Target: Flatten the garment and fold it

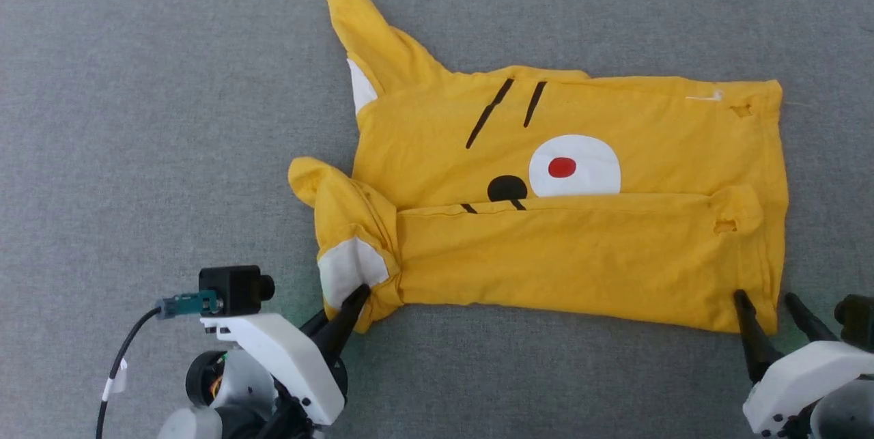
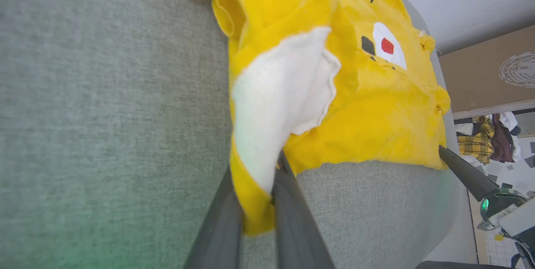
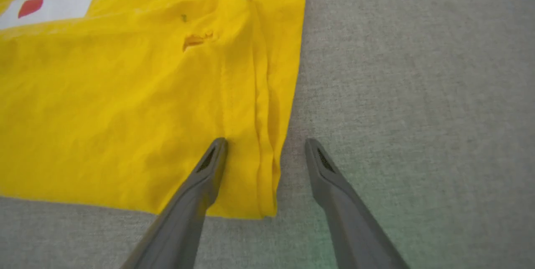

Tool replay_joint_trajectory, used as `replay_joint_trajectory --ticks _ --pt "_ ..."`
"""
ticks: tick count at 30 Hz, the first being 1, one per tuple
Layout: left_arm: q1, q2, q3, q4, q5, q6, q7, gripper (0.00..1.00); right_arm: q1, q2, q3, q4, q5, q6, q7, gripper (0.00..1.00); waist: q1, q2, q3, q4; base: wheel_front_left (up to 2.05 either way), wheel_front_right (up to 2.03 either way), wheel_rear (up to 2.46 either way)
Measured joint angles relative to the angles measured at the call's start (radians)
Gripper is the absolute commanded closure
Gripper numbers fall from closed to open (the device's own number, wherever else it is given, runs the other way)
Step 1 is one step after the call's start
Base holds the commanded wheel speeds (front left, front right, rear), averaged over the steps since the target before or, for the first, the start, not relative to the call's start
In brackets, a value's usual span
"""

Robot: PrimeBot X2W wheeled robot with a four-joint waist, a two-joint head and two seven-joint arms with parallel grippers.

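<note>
The left gripper (image 1: 355,297) pinches the garment's (image 1: 546,261) near-left corner; I'd have the right gripper (image 1: 763,297), jaws spread astride the near-right corner, clamp before lifting.

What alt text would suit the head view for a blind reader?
A bright yellow T-shirt, near edge folded over, lies on a grey surface. The left pincer is shut on its white-patched sleeve; the right pincer stands open at its near right corner.

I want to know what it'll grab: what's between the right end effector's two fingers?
The corner hem of the garment and a strip of bare grey surface, seen in the right wrist view. The right end effector stands open.
</note>
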Motion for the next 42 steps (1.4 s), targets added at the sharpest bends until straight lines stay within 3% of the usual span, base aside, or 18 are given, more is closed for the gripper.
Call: replay_joint_trajectory --ticks 6,7,8,9,10,20,25,33,38,39,40,41,42 --pt "-0.004 -0.005 -0.007 -0.001 -0.002 -0.001 -0.011 1.0 0.0 -0.004 -0.005 -0.037 0.029 0.0 0.087 0.0 0.0 0.0 0.018 0.008 0.0 0.0 0.0" --pt "-0.006 -0.005 -0.008 0.0 -0.002 -0.001 -0.011 1.0 -0.001 -0.005 -0.006 -0.041 0.034 0.0 0.095 0.17 0.0 0.0 0.02 0.009 0.0 0.0 0.0" --pt "-0.009 -0.005 -0.009 0.001 -0.002 -0.001 -0.011 1.0 -0.001 -0.005 -0.007 -0.044 0.037 0.0 0.103 0.57 0.0 0.0 0.022 0.009 0.0 0.0 0.0" --pt "-0.012 -0.005 -0.009 0.003 -0.002 -0.001 -0.012 1.0 -0.002 -0.005 -0.006 -0.047 0.039 0.0 0.11 0.75 0.0 0.0 0.023 0.009 0.0 0.0 0.0" --pt "-0.014 -0.005 -0.009 0.005 -0.003 -0.004 -0.012 1.0 -0.003 -0.005 -0.005 -0.05 0.039 0.0 0.117 1.0 0.0 0.0 0.024 0.009 0.0 0.0 0.0" --pt "-0.024 0.021 0.046 -0.006 -0.063 -0.008 -0.001 1.0 -0.018 0.0 0.004 -0.124 0.032 0.0 0.185 1.0 0.0001 -0.0001 0.011 -0.005 0.0 0.0 0.0" --pt "0.052 0.045 0.067 -0.054 -0.071 0.015 0.028 1.0 0.005 0.004 -0.006 -0.192 0.035 0.002 0.238 1.0 0.0001 0.0 -0.013 -0.011 0.0 0.0 0.0" --pt "0.277 0.028 0.049 -0.181 -0.1 0.063 0.076 1.0 0.153 0.004 -0.035 -0.248 0.084 0.001 0.35 1.0 -0.0002 0.0 -0.066 -0.015 0.0 0.0 0.0" --pt "0.318 -0.001 0.054 -0.194 -0.124 0.072 0.049 1.0 0.191 0.003 -0.04 -0.253 0.105 0.001 0.358 1.0 -0.0002 0.0 -0.077 -0.008 0.0 0.0 0.0" --pt "0.314 -0.01 0.056 -0.188 -0.125 0.072 0.035 0.89 0.19 0.003 -0.037 -0.25 0.105 0.001 0.356 1.0 -0.0001 0.0 -0.077 -0.005 0.0 0.0 0.0" --pt "0.309 -0.016 0.056 -0.177 -0.127 0.071 0.022 0.52 0.188 0.004 -0.035 -0.245 0.105 0.001 0.346 0.8 -0.0001 0.0 -0.078 -0.003 0.0 0.0 0.0" --pt "0.301 -0.018 0.054 -0.163 -0.127 0.07 0.019 0.3 0.185 0.003 -0.032 -0.239 0.105 0.001 0.338 0.53 -0.0001 0.0 -0.079 -0.001 0.0 0.0 0.0" --pt "0.292 -0.018 0.051 -0.148 -0.127 0.069 0.019 0.0 0.181 0.002 -0.026 -0.233 0.105 0.001 0.332 0.21 -0.0001 0.0 -0.081 0.0 0.0 0.0 0.0"
